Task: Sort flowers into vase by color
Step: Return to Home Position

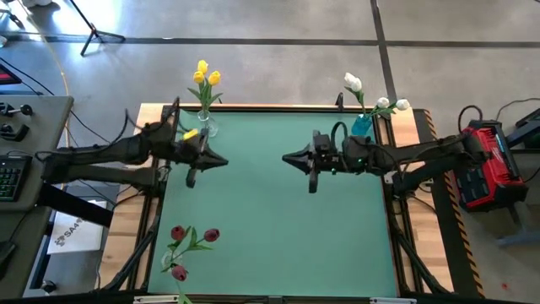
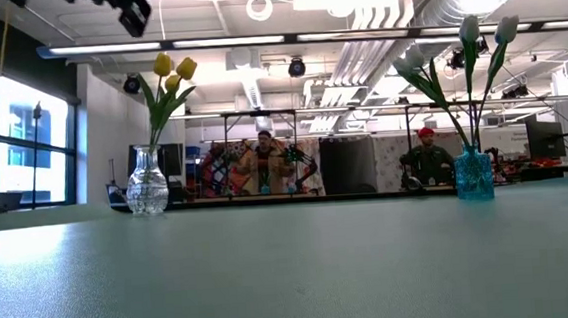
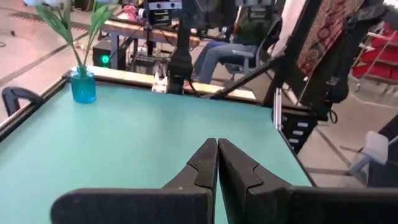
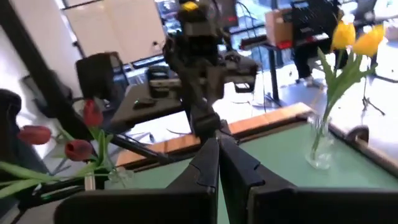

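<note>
Three red flowers (image 1: 190, 245) lean at the frame's lower left, their clear vase faint among them. Mid-table, the left gripper (image 1: 221, 162) and right gripper (image 1: 287, 158) hover facing each other, apart, each empty with fingers pressed together. The likely risk is that either arm, drawing back, clips its neighbour: the yellow flowers (image 1: 205, 76) upper left, or the white flowers (image 1: 353, 82) in the blue vase (image 1: 361, 125) upper right. Beyond the table a person (image 2: 264, 158) sits.

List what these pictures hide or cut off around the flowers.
Red flowers: high view, stem bases meet in their clear vase; the vase is faint and partly hidden there.
Low view: those flowers fall outside the frame; the left arm is clipped by the top edge.
</note>
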You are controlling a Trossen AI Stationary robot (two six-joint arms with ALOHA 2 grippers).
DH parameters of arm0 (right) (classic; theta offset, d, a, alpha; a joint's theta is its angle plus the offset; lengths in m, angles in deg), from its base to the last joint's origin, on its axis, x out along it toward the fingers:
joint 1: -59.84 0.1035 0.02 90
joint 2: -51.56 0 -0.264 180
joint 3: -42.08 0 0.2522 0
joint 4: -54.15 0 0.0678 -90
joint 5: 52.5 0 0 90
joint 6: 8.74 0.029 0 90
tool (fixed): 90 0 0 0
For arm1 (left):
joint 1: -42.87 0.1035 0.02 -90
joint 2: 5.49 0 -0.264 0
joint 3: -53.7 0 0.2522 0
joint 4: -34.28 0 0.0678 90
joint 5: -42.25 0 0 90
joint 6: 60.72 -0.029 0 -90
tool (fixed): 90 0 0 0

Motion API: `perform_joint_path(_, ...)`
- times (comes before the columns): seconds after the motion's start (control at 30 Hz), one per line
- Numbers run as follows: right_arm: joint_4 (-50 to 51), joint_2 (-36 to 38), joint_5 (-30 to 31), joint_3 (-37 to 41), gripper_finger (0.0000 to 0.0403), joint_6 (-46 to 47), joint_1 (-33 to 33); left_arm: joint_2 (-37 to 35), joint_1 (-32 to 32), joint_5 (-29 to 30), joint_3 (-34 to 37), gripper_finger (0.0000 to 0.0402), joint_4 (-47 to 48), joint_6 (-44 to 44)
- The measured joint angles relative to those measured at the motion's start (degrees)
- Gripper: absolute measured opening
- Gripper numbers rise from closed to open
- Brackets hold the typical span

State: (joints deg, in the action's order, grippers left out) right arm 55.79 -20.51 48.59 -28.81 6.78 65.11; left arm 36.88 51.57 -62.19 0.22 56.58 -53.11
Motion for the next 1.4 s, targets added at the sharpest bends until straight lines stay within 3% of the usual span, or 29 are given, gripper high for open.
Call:
perform_joint_path(0.23,7.9,6.7,-14.4,-0.1,0.0,-6.6,-9.3,9.5,10.8,-9.7,0.0,0.0,-14.8,4.0)
perform_joint_path(0.4,13.6,10.1,-26.1,0.1,0.0,-9.6,-18.6,11.0,15.7,-10.5,0.0,0.0,-16.6,4.1)
perform_joint_path(0.57,4.7,13.1,-37.8,7.8,0.0,-6.2,-27.7,9.1,19.6,-10.4,0.0,0.0,-16.7,-0.4)
perform_joint_path(0.67,-3.1,15.5,-41.3,14.0,0.0,-2.2,-31.8,9.7,20.3,-10.5,0.0,0.0,-16.6,-5.2)
perform_joint_path(0.87,-5.8,17.8,-41.0,19.7,0.0,-1.2,-32.6,13.2,18.3,-10.9,0.0,0.0,-16.3,-7.1)
perform_joint_path(1.0,-5.5,18.2,-35.0,19.7,0.0,2.2,-31.0,12.7,18.3,-10.6,0.0,0.0,-16.4,-11.2)
perform_joint_path(1.17,-4.8,23.6,-29.8,18.9,0.0,1.4,-30.6,8.3,22.8,-11.3,0.0,0.0,-16.0,-14.1)
perform_joint_path(1.3,3.6,30.3,-24.8,18.8,0.0,-2.8,-29.7,6.4,25.8,-18.0,0.0,0.0,-13.3,-12.0)
perform_joint_path(1.4,11.9,35.3,-19.9,18.8,0.0,-6.0,-27.4,4.6,25.9,-18.0,0.5,0.0,-10.9,-12.8)
